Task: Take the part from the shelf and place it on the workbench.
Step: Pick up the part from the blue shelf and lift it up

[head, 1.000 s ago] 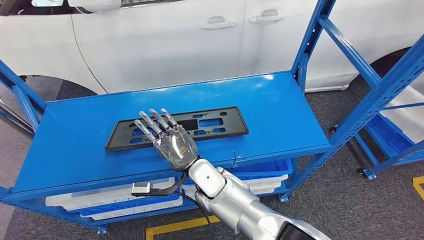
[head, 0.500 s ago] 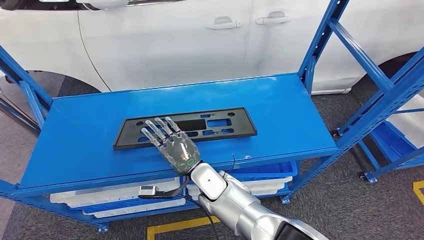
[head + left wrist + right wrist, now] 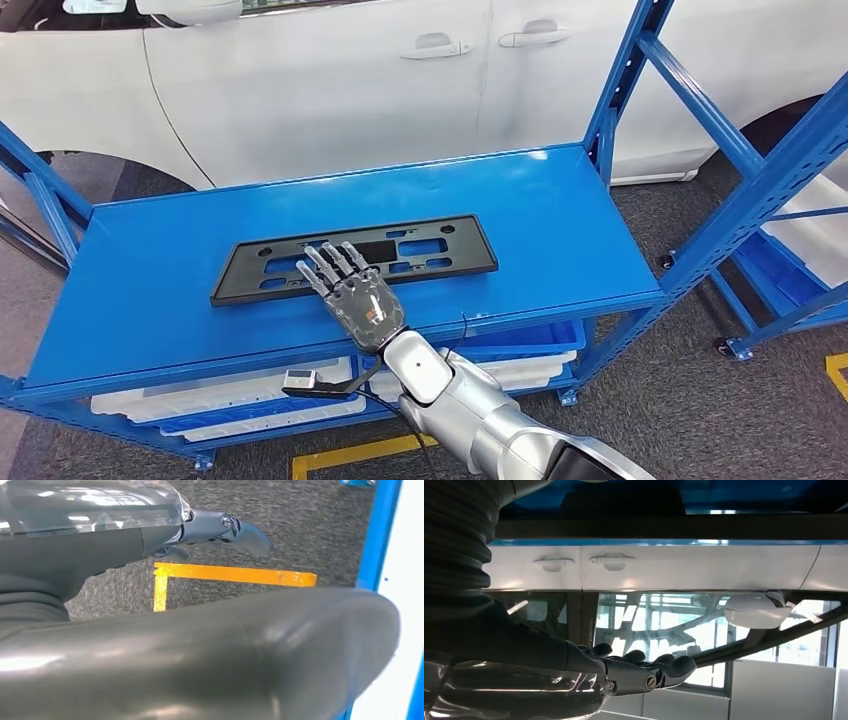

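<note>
The part (image 3: pixel 430 245) is a long flat black plate with cut-outs, lying along the middle of the blue shelf top (image 3: pixel 560 200). My right hand (image 3: pixel 360 295) reaches in from the front with fingers spread, its fingertips over the plate left of centre, holding nothing. From the right wrist the right hand (image 3: pixel 624 675) shows straight fingers with a gap to the dark plate (image 3: pixel 624 527). My left hand (image 3: pixel 100 535) hangs over the grey floor, fingers (image 3: pixel 245 530) stretched out and empty.
A white car (image 3: pixel 330 80) stands close behind the shelf. Blue uprights (image 3: pixel 625 70) rise at the shelf's right end, and a second blue rack (image 3: pixel 790 260) stands further right. White and blue trays (image 3: pixel 250 405) fill the lower tier. A yellow line (image 3: pixel 350 455) marks the floor.
The camera swung slightly and came back. My right hand has sunk and drawn toward the shelf's front edge, so its fingertips now lie over the plate.
</note>
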`<action>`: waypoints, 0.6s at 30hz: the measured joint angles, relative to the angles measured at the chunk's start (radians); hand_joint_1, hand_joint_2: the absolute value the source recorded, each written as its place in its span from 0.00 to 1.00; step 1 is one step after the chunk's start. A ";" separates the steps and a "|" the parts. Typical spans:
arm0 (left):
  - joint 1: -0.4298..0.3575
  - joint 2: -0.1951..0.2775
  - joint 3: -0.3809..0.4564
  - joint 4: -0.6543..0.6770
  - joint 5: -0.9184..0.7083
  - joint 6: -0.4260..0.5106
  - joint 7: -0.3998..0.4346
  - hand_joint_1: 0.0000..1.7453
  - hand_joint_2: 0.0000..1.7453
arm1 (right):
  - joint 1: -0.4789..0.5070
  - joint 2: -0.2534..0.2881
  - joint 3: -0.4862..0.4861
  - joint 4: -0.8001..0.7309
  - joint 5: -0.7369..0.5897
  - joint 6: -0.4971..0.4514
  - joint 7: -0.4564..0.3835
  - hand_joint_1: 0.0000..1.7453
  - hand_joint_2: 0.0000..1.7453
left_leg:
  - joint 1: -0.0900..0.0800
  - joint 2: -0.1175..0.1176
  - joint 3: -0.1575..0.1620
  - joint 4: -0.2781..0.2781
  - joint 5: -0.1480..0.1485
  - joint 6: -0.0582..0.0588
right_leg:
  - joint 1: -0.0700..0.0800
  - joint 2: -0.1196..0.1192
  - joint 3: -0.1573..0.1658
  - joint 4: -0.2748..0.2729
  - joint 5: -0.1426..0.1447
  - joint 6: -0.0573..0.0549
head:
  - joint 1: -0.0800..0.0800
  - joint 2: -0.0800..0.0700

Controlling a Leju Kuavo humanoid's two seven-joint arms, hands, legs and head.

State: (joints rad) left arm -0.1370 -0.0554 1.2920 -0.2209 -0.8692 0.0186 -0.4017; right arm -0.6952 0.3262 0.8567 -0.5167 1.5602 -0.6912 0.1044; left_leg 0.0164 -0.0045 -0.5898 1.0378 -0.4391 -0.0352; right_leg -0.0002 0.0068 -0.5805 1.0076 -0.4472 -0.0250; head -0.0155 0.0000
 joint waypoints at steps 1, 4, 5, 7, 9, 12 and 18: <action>-0.002 0.000 -0.001 0.000 0.000 0.000 0.000 0.00 0.00 | -0.002 0.000 0.003 0.004 -0.002 0.000 0.001 0.00 1.00 | -0.002 -0.001 0.013 -0.029 0.004 0.005 | 0.002 0.000 -0.001 0.000 0.000 0.005 | 0.000 0.000; -0.003 0.001 -0.003 0.000 0.000 -0.001 0.002 0.00 0.00 | -0.004 0.000 0.007 0.019 -0.003 0.000 0.003 0.00 1.00 | -0.003 -0.002 0.014 -0.038 0.004 0.025 | 0.001 0.000 -0.005 0.003 -0.001 0.022 | 0.001 0.000; -0.004 0.001 -0.004 0.000 0.000 -0.001 0.003 0.00 0.00 | -0.005 0.000 0.008 0.023 -0.003 0.000 0.004 0.00 1.00 | -0.001 -0.002 0.015 -0.041 0.006 0.032 | 0.000 0.000 -0.009 0.015 -0.011 0.027 | 0.001 0.000; -0.005 0.001 -0.004 0.000 0.000 -0.002 0.003 0.00 0.00 | -0.008 0.001 0.009 0.033 -0.002 -0.001 0.006 0.00 1.00 | 0.001 0.000 0.015 -0.045 0.010 0.043 | -0.001 -0.001 -0.049 0.103 -0.064 0.034 | 0.002 0.000; -0.005 0.002 -0.005 0.000 0.000 -0.004 0.004 0.00 0.00 | -0.009 0.001 0.011 0.048 0.000 -0.001 0.009 0.00 1.00 | -0.001 0.001 0.012 -0.044 0.010 0.047 | -0.003 -0.001 -0.118 0.247 -0.126 0.037 | 0.002 0.000; -0.004 0.002 -0.005 0.000 0.000 -0.006 0.006 0.00 0.00 | -0.008 0.001 0.015 0.068 0.004 -0.001 0.010 0.00 1.00 | -0.004 0.000 0.013 -0.042 0.009 0.048 | -0.003 -0.001 -0.132 0.269 -0.103 0.032 | 0.002 0.000; -0.004 -0.001 -0.005 0.001 0.000 -0.007 0.008 0.00 0.00 | -0.018 0.008 0.017 0.084 0.007 -0.001 0.011 0.00 1.00 | -0.010 -0.001 0.010 -0.038 0.005 0.028 | 0.008 -0.002 -0.012 0.003 0.003 0.009 | 0.001 0.000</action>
State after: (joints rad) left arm -0.1411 -0.0565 1.2865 -0.2201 -0.8692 0.0120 -0.3933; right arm -0.7135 0.3339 0.8740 -0.4332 1.5670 -0.6922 0.1152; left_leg 0.0061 -0.0058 -0.5803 1.0002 -0.4343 -0.0074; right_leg 0.0076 0.0045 -0.5930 1.0106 -0.4438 -0.0165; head -0.0144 0.0000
